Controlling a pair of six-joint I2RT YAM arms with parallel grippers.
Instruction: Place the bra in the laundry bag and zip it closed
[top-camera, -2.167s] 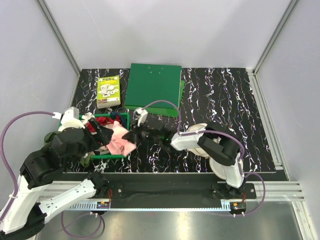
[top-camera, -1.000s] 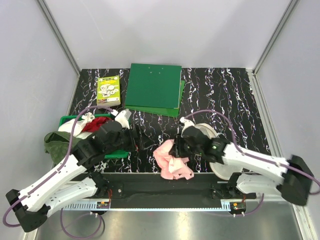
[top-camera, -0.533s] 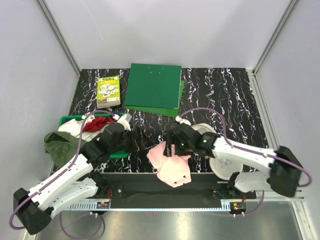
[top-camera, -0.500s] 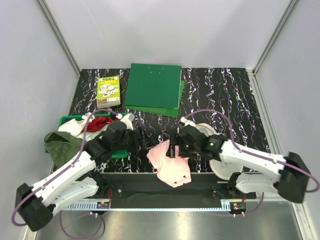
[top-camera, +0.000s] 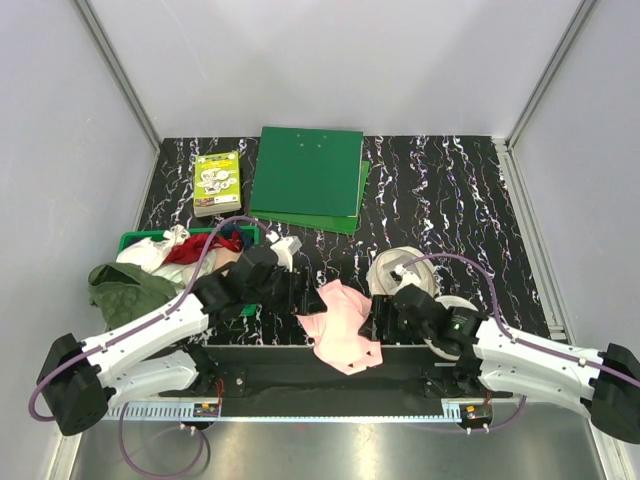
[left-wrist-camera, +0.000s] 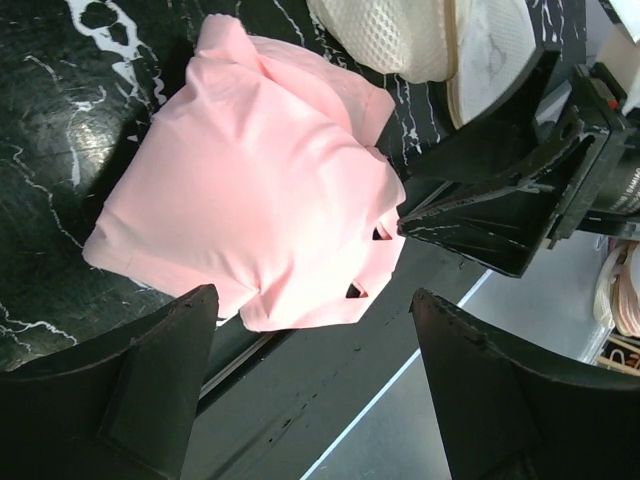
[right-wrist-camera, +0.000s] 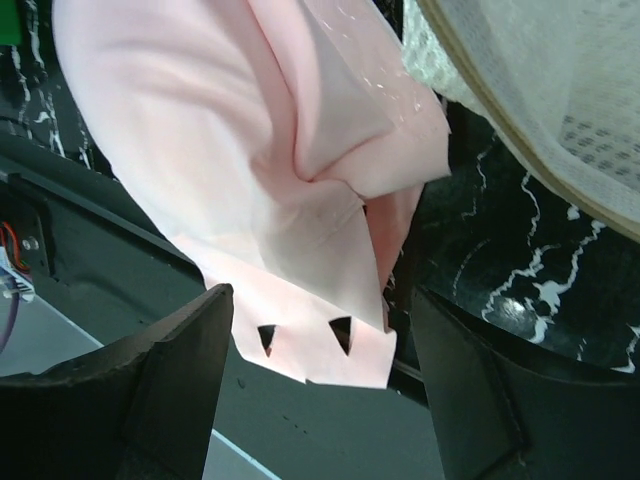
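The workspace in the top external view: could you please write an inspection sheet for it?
Surface: black marbled table, no spills seen.
Job's things: bra loose, overhanging the near edge; laundry bag to its right, bra not inside.
Clutter: green basket of clothes, olive-green garment, green folders, small box.
Grippers: left gripper and right gripper open, flanking the bra, holding nothing.
Cables: purple cable looped over each arm.
Surroundings: grey walls, aluminium frame; nothing else seen.

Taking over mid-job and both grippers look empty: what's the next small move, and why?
Probably close the right gripper to pinch the bra. Both it and the left gripper stand open, the bra lies loose, hanging over the table's front edge, and the laundry bag sits just right of it.
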